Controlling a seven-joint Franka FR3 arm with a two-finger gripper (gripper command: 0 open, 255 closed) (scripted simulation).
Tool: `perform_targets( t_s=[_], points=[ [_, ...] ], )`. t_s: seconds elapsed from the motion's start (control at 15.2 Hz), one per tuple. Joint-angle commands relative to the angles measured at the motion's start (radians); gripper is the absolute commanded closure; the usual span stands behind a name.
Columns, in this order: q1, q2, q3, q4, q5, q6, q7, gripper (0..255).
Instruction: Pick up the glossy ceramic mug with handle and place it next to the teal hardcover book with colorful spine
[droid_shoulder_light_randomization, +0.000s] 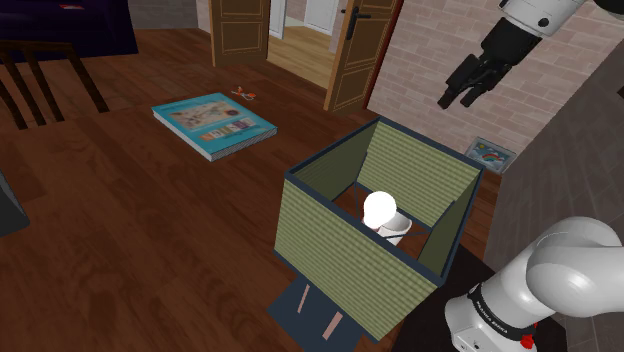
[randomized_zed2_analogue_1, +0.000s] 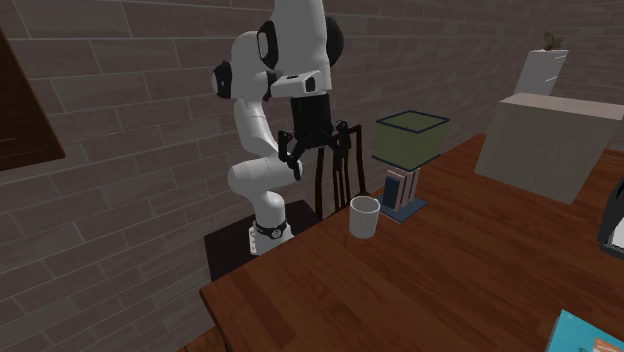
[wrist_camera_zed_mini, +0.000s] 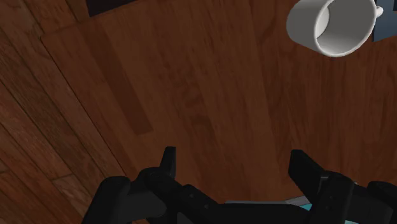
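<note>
Pincer (wrist_camera_zed_mini: 233, 154) agape, seemingly beside mug (wrist_camera_zed_mini: 337, 28)

Mug (randomized_zed2_analogue_1: 364, 217): on the table (randomized_zed2_analogue_1: 420, 290), just beside the lamp (randomized_zed2_analogue_1: 410, 140)
Book (droid_shoulder_light_randomization: 213, 124): flat on the table, well apart from mug and lamp
Gripper (droid_shoulder_light_randomization: 457, 101): above the table, apart from the mug

Shoulder view: high beside the robot base (droid_shoulder_light_randomization: 505, 305), facing down across the wooden table (droid_shoulder_light_randomization: 180, 230). Second exterior view: mid-distance across that table, facing the Franka arm (randomized_zed2_analogue_1: 255, 150) and brick wall (randomized_zed2_analogue_1: 120, 220) behind. Wrist view: close, straight down on the tabletop; white mug (wrist_camera_zed_mini: 331, 25) common to all three.
</note>
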Motion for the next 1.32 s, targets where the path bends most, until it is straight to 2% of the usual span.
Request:
perform_targets(
  t_s=[0.0, 0.73, 1.19, 1.25],
  points=[
    [0.0, 0.0, 0.0, 0.0, 0.0, 0.0, 0.0, 0],
    [0.074, -0.15, 0.184, -0.307, 0.151, 0.131, 0.178, 0],
    [0.108, -0.194, 0.372, -0.44, 0.325, 0.217, 0.269, 0],
    [0.106, -0.191, 0.38, -0.451, 0.333, 0.23, 0.266, 0]
  ],
)
